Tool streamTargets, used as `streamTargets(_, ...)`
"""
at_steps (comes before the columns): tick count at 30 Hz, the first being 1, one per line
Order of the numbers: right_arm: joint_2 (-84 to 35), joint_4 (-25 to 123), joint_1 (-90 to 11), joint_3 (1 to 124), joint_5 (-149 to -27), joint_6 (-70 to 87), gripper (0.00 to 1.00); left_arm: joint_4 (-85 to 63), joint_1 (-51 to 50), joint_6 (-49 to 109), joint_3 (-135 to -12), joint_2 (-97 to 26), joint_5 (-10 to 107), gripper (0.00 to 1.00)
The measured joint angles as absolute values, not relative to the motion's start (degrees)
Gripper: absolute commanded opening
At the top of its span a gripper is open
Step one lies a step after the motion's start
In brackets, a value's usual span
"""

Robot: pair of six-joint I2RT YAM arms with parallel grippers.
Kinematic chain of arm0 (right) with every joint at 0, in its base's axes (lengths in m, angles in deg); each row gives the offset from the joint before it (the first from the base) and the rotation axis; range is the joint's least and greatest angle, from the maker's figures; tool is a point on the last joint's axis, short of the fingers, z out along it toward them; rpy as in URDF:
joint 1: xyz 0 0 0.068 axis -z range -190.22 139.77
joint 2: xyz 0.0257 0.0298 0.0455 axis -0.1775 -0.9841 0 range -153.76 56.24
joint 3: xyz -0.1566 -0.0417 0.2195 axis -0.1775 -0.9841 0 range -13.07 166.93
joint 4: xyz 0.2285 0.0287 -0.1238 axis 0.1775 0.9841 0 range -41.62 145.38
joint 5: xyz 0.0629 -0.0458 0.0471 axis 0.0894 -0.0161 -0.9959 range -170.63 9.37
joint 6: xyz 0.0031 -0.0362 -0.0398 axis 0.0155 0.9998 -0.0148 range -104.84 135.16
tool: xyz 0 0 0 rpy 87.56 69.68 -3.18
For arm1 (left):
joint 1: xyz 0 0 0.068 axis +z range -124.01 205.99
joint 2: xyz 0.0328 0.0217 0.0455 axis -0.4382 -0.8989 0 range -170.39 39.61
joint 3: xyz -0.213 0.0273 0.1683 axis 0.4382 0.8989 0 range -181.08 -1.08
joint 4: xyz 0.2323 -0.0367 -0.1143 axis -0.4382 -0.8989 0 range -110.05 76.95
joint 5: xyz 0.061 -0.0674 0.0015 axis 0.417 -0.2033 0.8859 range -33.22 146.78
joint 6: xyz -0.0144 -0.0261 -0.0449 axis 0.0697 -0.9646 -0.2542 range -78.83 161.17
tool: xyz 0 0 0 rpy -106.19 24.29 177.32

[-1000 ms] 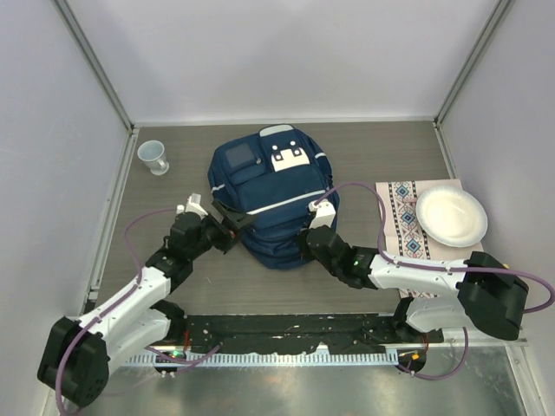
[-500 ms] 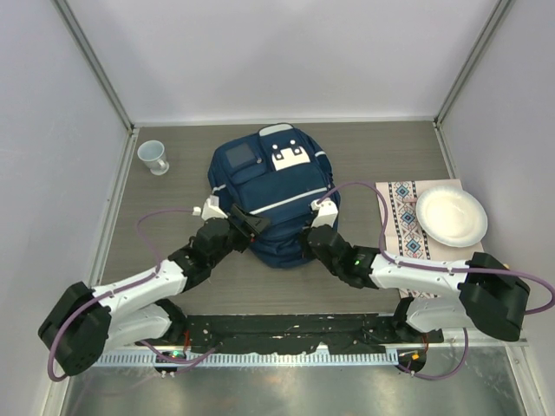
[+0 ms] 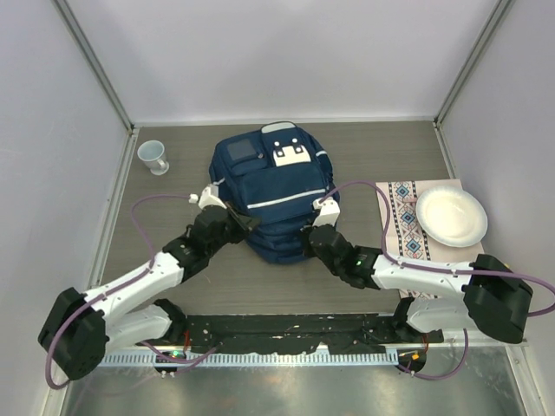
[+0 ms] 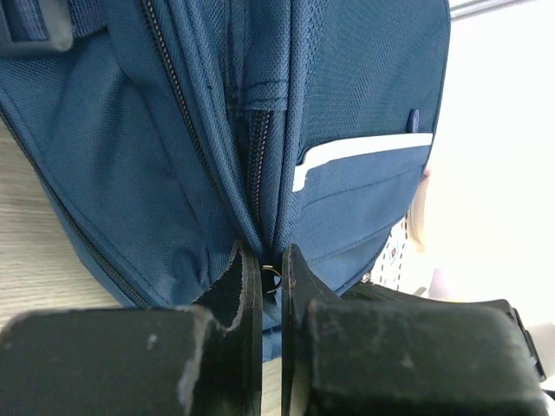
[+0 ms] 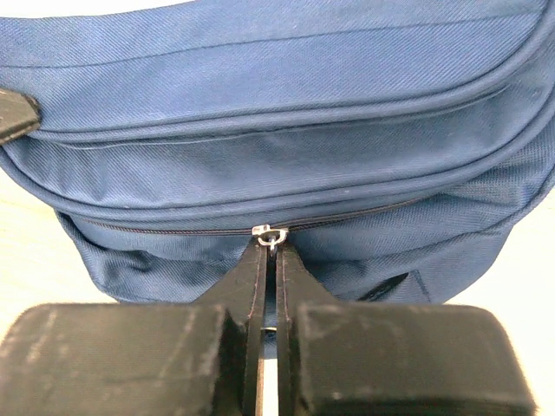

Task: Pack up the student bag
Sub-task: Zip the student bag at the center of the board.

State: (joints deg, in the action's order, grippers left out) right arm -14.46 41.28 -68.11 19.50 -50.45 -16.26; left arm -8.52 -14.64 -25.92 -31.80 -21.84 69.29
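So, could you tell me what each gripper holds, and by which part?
The left gripper pinches one zipper pull of the student bag; the right gripper pinches another.

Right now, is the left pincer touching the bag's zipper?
Touching. The left wrist view shows the left pincer shut on the small zipper ring at the bag's seam, with its fingers pressed against the ring on both sides.

The student bag [image 3: 273,191] lies on the bench [image 3: 364,156], a cup [image 3: 154,157] behind it leftward. Right of it sits a plate [image 3: 451,217] (on a mat [image 3: 401,227]).
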Motion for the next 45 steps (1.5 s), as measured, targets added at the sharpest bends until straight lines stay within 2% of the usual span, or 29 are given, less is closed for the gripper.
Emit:
streamTargets(2,-14.0,41.0,-68.1,19.6,-50.7,-16.3,0.01,-10.5,-10.6,-23.7,-32.2,-20.4,64.3,0.0)
streamTargets(7,-13.5,41.0,-65.1,19.8,-51.4,-15.9,0.01,-15.1,8.5,-15.9,-32.4,-19.9,44.8,0.0)
streamTargets(11,-13.5,41.1,-62.4,19.8,-53.0,-15.1,0.01,-19.3,15.3,-9.2,-36.2,-24.6,33.3,0.01)
streamTargets(12,-13.5,41.2,-61.9,19.8,-53.5,-14.9,0.01,-20.2,16.1,-7.7,-37.4,-26.0,30.9,0.15)
streamTargets(14,-13.2,41.1,-61.2,19.8,-54.4,-14.6,0.01,-21.3,17.1,-6.2,-39.1,-27.8,28.0,0.36)
streamTargets(15,-13.0,41.1,-61.0,19.8,-54.8,-14.4,0.01,-21.5,17.4,-5.9,-39.6,-28.5,26.9,0.61)
streamTargets(18,-12.1,41.2,-60.4,19.8,-55.7,-14.1,0.01,-20.8,18.0,-6.1,-39.5,-28.4,25.8,0.82)
streamTargets(20,-11.7,41.1,-60.0,19.6,-56.1,-14.2,0.01,-18.5,18.3,-8.0,-38.5,-27.1,25.9,0.87)
streamTargets(24,-11.6,40.2,-59.8,18.3,-56.9,-15.3,0.01,-15.2,18.4,-13.0,-34.6,-21.4,27.4,0.93)
streamTargets(29,-11.6,39.1,-59.7,17.3,-57.4,-16.6,0.01,-17.0,17.1,-18.9,-30.5,-10.8,33.0,0.95)
streamTargets(35,-11.6,38.9,-59.7,17.3,-57.6,-16.5,0.01,-19.7,7.0,-27.5,-27.3,-1.5,43.1,0.97)
streamTargets(40,-11.7,38.9,-59.6,17.3,-57.9,-16.5,0.01,-20.6,-4.7,-32.3,-27.2,-2.1,53.5,0.98)
streamTargets(45,-11.7,38.9,-59.6,17.3,-57.9,-16.6,0.01,-17.6,-12.7,-37.2,-27.2,-8.0,62.0,0.97)
